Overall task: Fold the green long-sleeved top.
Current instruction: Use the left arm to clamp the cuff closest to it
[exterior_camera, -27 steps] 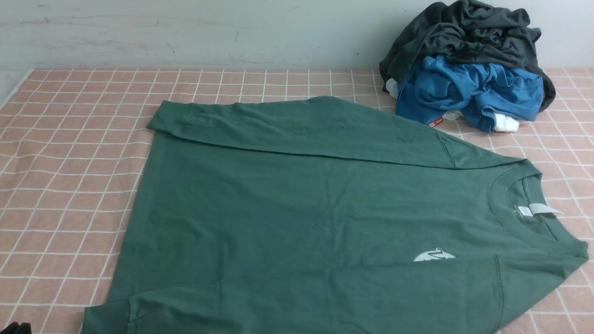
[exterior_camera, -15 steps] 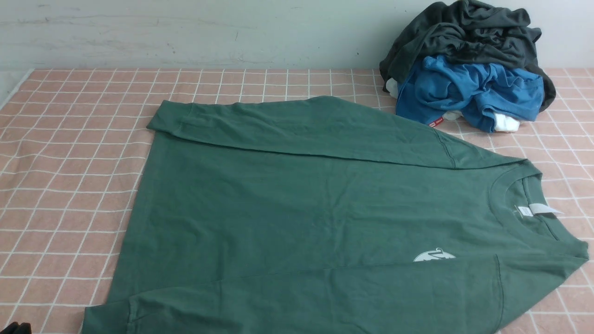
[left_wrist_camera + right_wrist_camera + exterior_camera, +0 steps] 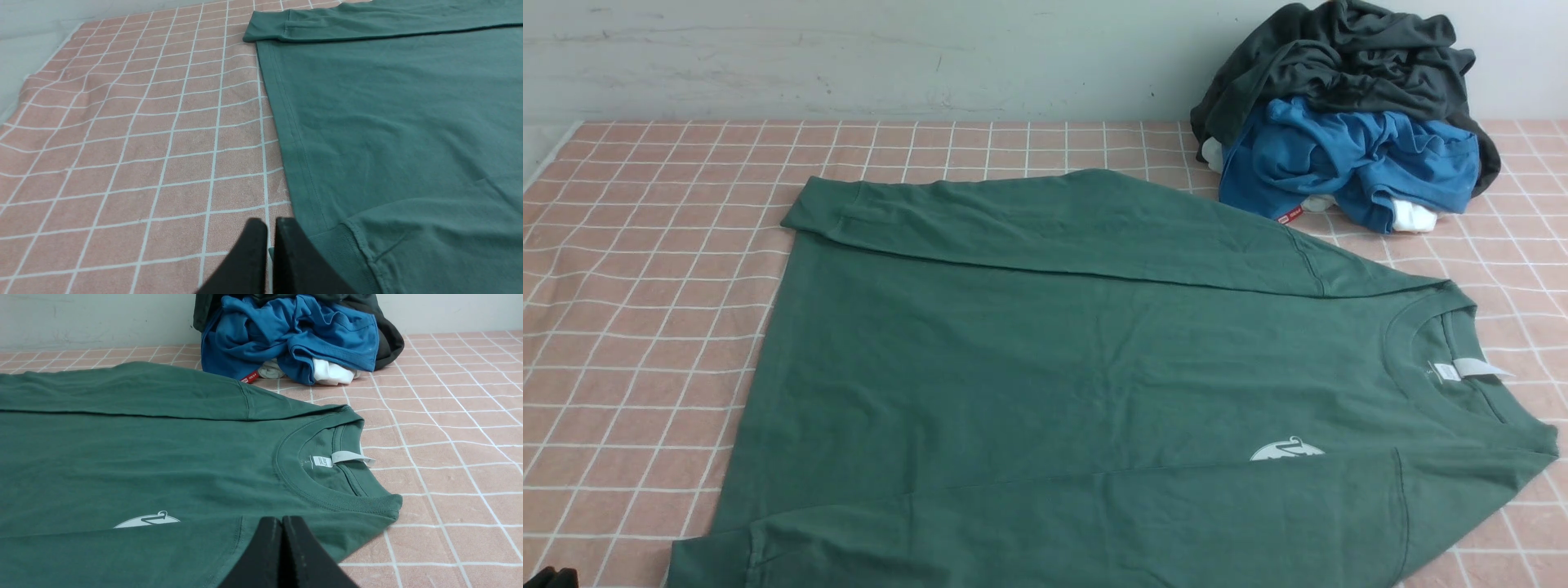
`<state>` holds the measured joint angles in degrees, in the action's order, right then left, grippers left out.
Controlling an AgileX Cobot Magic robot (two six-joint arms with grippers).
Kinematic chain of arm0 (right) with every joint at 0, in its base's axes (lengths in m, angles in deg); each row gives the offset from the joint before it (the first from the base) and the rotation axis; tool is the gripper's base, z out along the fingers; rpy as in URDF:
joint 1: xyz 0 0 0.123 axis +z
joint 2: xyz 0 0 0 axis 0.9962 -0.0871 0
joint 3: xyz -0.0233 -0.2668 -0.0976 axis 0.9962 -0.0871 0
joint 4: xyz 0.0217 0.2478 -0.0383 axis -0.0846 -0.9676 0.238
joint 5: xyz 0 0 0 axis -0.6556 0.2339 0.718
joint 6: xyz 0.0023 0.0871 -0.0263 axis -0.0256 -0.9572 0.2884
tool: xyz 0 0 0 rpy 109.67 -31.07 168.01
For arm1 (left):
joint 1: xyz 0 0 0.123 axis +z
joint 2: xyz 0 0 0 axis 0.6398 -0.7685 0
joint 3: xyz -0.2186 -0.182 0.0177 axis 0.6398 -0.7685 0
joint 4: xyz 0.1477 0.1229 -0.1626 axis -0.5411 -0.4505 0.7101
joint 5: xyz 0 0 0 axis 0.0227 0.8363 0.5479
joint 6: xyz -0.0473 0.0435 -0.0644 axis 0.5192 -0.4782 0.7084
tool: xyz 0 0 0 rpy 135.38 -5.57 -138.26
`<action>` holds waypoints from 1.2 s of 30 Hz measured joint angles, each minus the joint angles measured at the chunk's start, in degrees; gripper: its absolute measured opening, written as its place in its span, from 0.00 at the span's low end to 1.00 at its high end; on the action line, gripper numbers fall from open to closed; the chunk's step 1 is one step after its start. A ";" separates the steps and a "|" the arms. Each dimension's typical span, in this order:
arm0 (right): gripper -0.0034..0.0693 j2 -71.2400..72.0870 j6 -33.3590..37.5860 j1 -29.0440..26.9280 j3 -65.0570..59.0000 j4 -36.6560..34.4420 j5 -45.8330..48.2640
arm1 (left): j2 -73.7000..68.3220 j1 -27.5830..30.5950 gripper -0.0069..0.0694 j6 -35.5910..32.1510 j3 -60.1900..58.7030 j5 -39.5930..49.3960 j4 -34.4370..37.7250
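Front view: green top flat, sleeves folded in

The green long-sleeved top lies flat and face up on the worktop in front of me, its crew collar toward my right and its hem toward my left. The far sleeve and the near sleeve are folded in over the body. A white neck label shows inside the collar. The near sleeve partly covers the white chest logo.
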<state>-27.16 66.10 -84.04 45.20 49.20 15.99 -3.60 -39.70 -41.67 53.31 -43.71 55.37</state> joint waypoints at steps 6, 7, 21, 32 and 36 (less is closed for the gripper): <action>0.03 0.00 0.13 0.00 -0.15 0.16 -3.10 | 0.00 0.00 0.11 0.00 -0.59 -4.90 -0.18; 0.03 0.00 -0.31 0.00 -0.27 -0.11 -6.10 | 0.00 0.00 0.11 0.06 -0.59 -7.68 -0.06; 0.03 0.00 -3.43 0.00 0.24 0.32 -52.51 | -0.42 0.00 0.11 14.25 1.27 -52.82 -0.92; 0.03 -24.58 -13.43 0.00 26.07 22.27 -17.36 | -29.69 0.00 0.11 23.54 31.97 -18.83 -18.12; 0.03 -37.34 -15.19 0.36 27.95 20.25 -2.16 | -41.68 -1.11 0.11 27.01 32.92 -2.27 -14.76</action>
<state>-64.51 50.91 -83.68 73.15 69.45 13.83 -45.29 -40.81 -14.65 86.23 -45.99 40.62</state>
